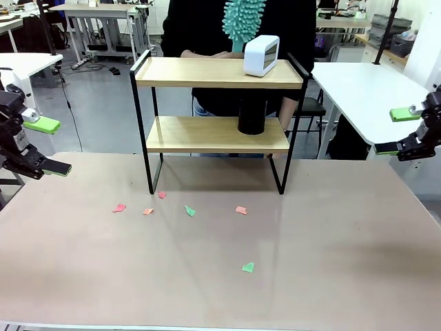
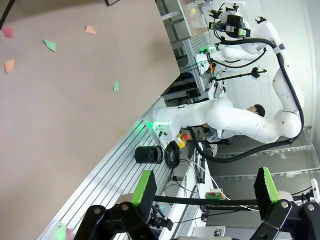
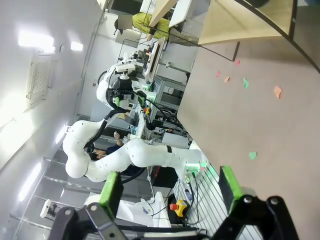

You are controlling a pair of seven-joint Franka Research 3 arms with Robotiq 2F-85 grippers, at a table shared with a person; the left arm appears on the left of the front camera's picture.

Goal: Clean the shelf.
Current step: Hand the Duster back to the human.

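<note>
Paper scraps [image 1: 189, 210] lie nearest on the beige surface [image 1: 331, 262]: red, orange and green bits scattered in front of the shelf [image 1: 217, 134], one green piece [image 1: 248, 267] closer than the rest. That shelf stands at the far middle of the surface, its black legs on the tabletop. On its top board sits a small white clock [image 1: 262, 55]; on the lower board stands a black cylinder [image 1: 251, 116], just under the clock.

Behind the shelf a person in black holds a teal duster [image 1: 243, 21] above the top board, close to the clock.

At the surface's left edge the left pincer [image 1: 47, 146] hangs with its green-padded fingers spread apart and nothing between them; the right pincer [image 1: 400, 131] does the same at the right edge. Both are well apart from the shelf.

From the left wrist, its pincer [image 2: 205, 187] is wide open over the surface's near edge, with the scraps and the other white arm [image 2: 235, 120] beyond. From the right wrist, the open pincer [image 3: 170, 187] looks along the surface toward the shelf's lower board [image 3: 240, 22] and the scraps [image 3: 277, 91]; the duster falls outside both wrist views.
</note>
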